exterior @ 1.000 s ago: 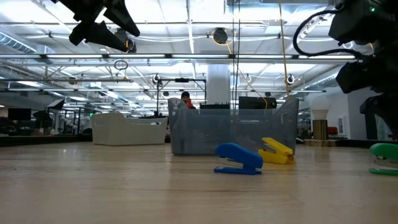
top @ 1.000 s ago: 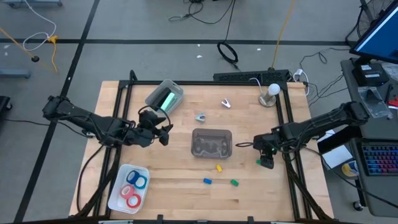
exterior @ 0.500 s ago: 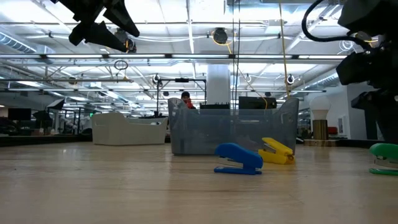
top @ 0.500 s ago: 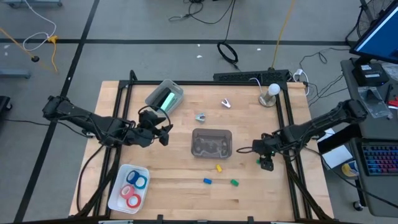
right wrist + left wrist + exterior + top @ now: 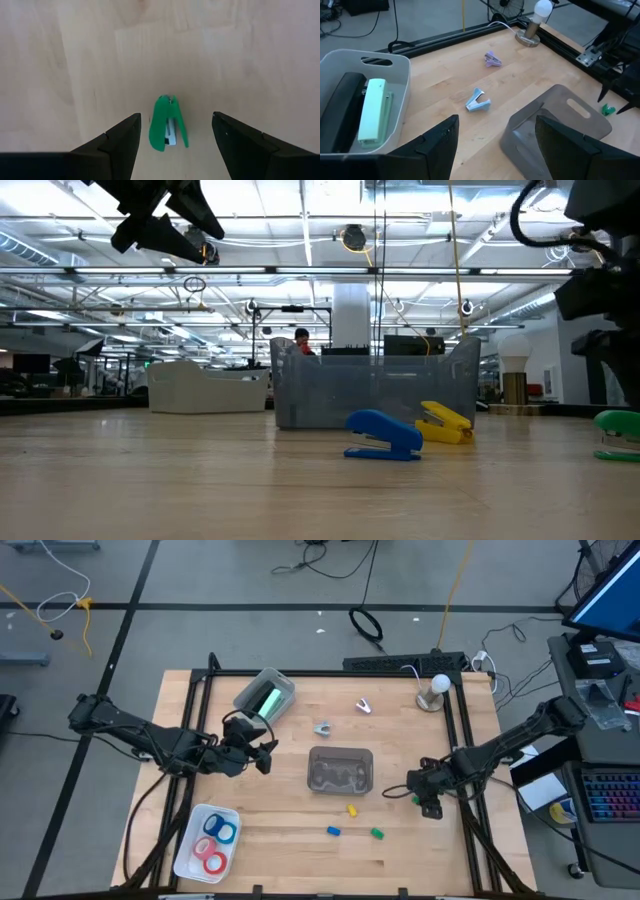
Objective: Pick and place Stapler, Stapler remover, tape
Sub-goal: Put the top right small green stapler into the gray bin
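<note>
The right gripper (image 5: 172, 150) is held w/ fingers apart directly over a green stapler (image 5: 168, 124), near the table's (image 5: 280, 850) right edge at 3 o'clock from the clear bin (image 5: 340, 769). The stapler's long axis is seen running 12-to-6 between the fingers (wrist view). The left gripper (image 5: 497, 145), also spread, is parked far off.

two dark jointed arms — black cables, dark fingers (image 5: 117, 145).

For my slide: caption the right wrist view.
Right pincer, open, poised directly above a small green stapler lying on the wooden table.
</note>
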Controlling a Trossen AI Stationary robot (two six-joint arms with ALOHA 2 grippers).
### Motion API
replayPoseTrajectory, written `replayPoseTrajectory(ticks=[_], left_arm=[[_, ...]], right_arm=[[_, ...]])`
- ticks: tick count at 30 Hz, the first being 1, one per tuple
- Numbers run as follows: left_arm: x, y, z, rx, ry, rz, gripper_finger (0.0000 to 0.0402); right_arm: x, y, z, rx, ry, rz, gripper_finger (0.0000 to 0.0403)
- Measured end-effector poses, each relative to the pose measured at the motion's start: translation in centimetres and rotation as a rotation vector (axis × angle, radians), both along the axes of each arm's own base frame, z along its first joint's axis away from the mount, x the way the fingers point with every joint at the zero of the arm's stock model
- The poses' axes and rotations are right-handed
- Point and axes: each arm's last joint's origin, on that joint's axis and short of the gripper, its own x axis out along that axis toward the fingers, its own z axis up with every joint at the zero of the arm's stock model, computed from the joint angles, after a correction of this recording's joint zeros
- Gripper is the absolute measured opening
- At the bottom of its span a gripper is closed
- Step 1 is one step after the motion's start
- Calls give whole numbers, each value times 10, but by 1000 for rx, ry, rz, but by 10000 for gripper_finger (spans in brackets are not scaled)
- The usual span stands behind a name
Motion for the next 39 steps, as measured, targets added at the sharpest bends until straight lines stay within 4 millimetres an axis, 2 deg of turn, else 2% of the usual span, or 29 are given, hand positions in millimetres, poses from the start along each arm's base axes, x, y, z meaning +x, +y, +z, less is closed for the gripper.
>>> replayPoseTrajectory(ticks=[15,19,29,35,39], left_arm=[[1,6,0,21,14,19,260],[2,8,0,37,26,17,260],[2,9,0,51,37,11,260],[2,8,1,39,18,17,260],[5,8,4,20,-27,13,260]], right_arm=[[6,7,-21,-65,134,15,229],[5,6,-22,-74,145,5,193],[4,4,-22,-89,153,-3,68],[10,0,-7,-14,112,-40,56],[27,-6,25,35,-52,-100,56]])
